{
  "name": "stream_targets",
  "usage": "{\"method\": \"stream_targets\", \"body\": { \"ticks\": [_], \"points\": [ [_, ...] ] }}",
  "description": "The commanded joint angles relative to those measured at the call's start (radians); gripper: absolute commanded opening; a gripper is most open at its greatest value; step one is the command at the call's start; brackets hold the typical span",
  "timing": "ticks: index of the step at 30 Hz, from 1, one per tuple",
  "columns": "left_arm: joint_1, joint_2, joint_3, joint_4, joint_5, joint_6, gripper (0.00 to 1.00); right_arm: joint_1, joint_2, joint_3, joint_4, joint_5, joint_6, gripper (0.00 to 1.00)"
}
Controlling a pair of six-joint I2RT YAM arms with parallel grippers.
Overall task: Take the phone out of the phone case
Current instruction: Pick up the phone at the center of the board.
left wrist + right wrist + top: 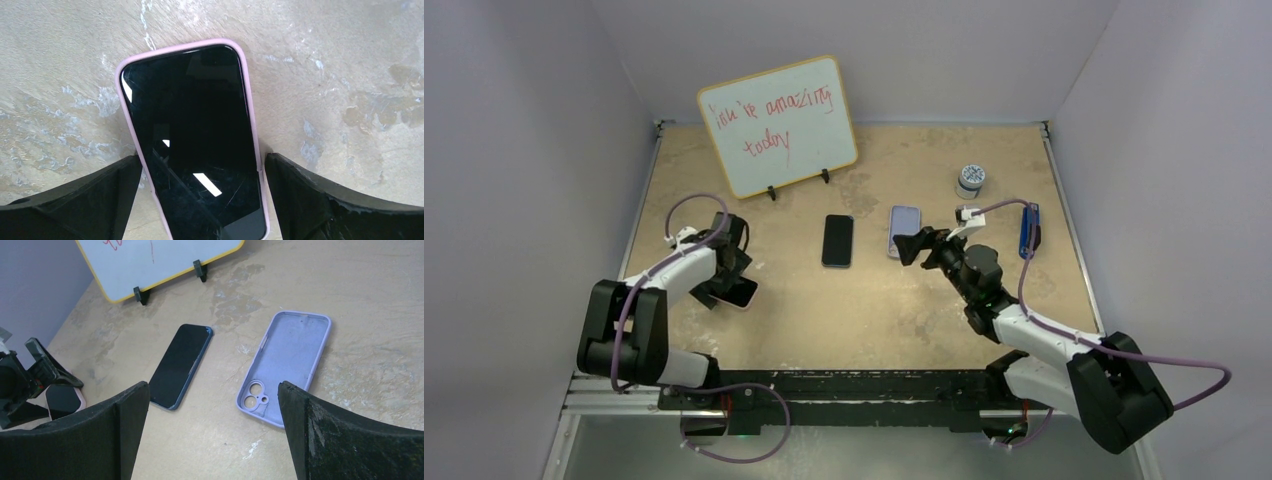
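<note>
A black phone in a pink case (192, 115) lies flat, screen up, on the table at the left (742, 294). My left gripper (202, 160) is open and straddles the phone's lower half, with a finger close to each long side of the case; in the top view it (722, 280) sits low over the phone. A bare dark phone (837, 241) and an empty purple case (904, 230) lie mid-table. My right gripper (911, 246) is open and empty, held above the table at the front right edge of the purple case (287, 365), to the right of the bare phone (181, 365).
A whiteboard (779, 125) with red writing stands on feet at the back. A small round jar (970, 180) and a blue object (1029, 230) are at the right. Walls enclose the tan table (864, 310) on three sides.
</note>
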Motion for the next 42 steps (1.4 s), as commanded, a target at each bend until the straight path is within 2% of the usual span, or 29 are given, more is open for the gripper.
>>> {"method": "stream_targets", "body": {
  "ticks": [1, 6, 13, 17, 26, 34, 42],
  "points": [
    [0.025, 0.062, -0.001, 0.035, -0.013, -0.028, 0.99, 0.006, -0.001, 0.041, 0.029, -0.019, -0.016, 0.98],
    [0.042, 0.084, -0.028, 0.081, 0.0, -0.004, 0.97, 0.006, -0.002, 0.042, 0.028, -0.031, -0.023, 0.97],
    [0.048, 0.056, -0.076, 0.145, 0.047, 0.014, 0.79, 0.006, 0.014, 0.061, 0.02, -0.078, -0.028, 0.96],
    [0.047, -0.011, -0.102, 0.158, 0.066, 0.025, 0.61, 0.006, 0.022, 0.064, 0.031, -0.121, -0.026, 0.97],
    [0.047, -0.295, -0.161, 0.236, 0.117, 0.175, 0.25, 0.008, 0.08, 0.071, 0.137, -0.314, -0.017, 0.99],
    [0.047, -0.477, -0.327, 0.513, 0.333, 0.238, 0.08, 0.04, 0.121, 0.076, 0.203, -0.351, 0.008, 0.99],
    [0.046, -0.446, -0.437, 0.855, 0.603, 0.248, 0.05, 0.103, 0.173, 0.111, 0.203, -0.371, -0.005, 0.99]
  ]
}}
